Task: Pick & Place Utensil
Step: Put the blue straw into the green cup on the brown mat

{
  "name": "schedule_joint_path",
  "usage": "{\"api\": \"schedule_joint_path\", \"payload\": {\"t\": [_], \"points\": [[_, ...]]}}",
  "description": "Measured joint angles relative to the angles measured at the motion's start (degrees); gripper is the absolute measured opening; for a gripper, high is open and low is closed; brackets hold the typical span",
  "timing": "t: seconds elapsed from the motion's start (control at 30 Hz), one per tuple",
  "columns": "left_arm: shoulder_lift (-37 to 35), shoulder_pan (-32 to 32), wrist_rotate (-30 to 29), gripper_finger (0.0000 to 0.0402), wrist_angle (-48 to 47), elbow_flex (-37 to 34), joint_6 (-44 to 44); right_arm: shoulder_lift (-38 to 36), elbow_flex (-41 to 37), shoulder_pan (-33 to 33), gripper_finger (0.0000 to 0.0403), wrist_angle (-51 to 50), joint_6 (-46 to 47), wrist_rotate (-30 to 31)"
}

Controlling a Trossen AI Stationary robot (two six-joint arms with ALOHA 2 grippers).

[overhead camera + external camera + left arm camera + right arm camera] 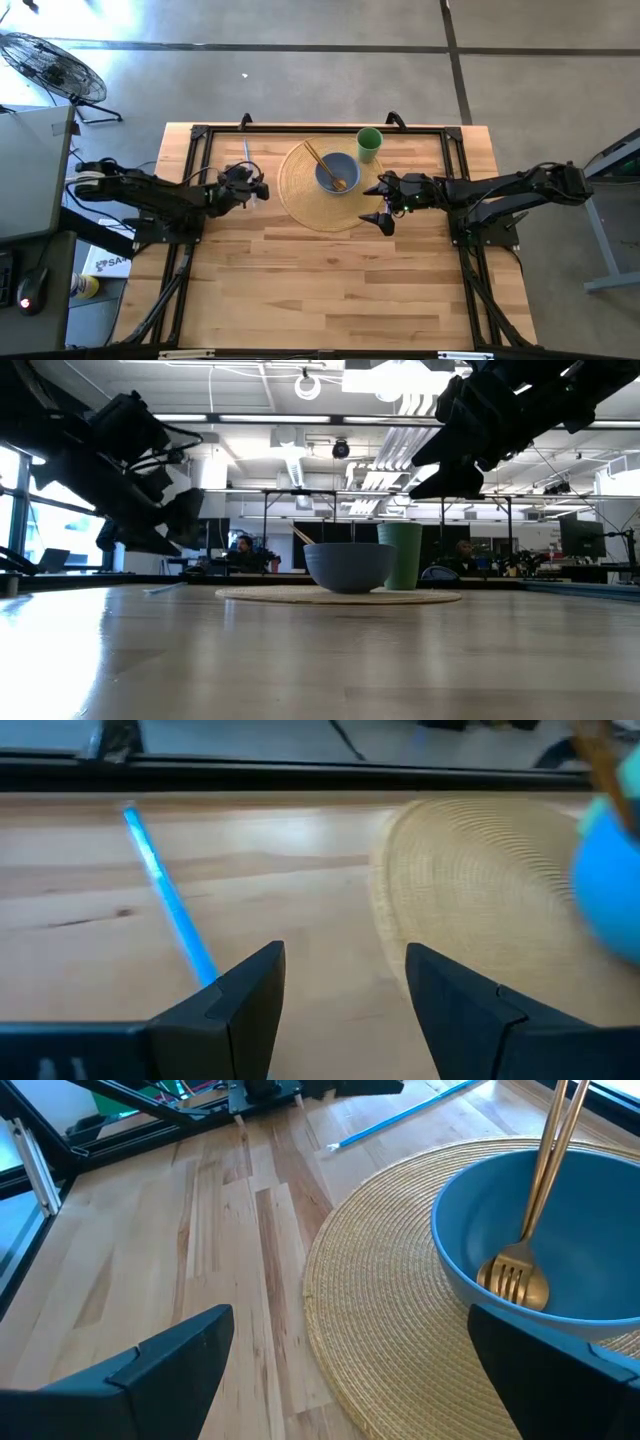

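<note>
Where resting inside bowl [560,1230]: 2 utensils [530,1230]

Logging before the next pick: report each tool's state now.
Left tool: open, empty, over the table by the blue utensil.
Right tool: open, empty, at the placemat beside the bowl.

Open workshop around a wooden table

Grey concrete floor [300,25] surrounds the wooden table [330,280]; a floor fan [50,65] stands at one far corner. Ceiling lights [410,375], exposed ducts, bright windows [15,510] and distant desks fill the room.
</note>
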Motion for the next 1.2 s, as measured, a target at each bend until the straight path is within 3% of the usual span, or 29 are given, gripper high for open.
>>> {"api": "schedule_joint_path", "payload": {"t": [0.3, 0.5, 0.8, 1.2], "points": [[2.24, 0.63, -8.02, 0.0207, -3.94, 1.64, -1.78, 0.00, 0.00, -0.01, 0.0397, 0.00, 0.00, 0.00], [2.24, 6.98, -2.84, 0.0207, -17.03, 8.19, -2.33, 0.00, 0.00, -0.02, 0.0397, -0.02, 0.00, 0.00], [3.40, 9.38, -1.31, 0.0207, -18.53, 7.79, -5.21, 0.00, 0.00, 0.00, 0.0397, -0.02, 0.00, 0.00], [15.04, 9.38, -1.52, 0.0207, -14.11, 7.69, -12.32, 0.00, 0.00, -0.02, 0.0397, -0.02, 0.00, 0.00]]}}
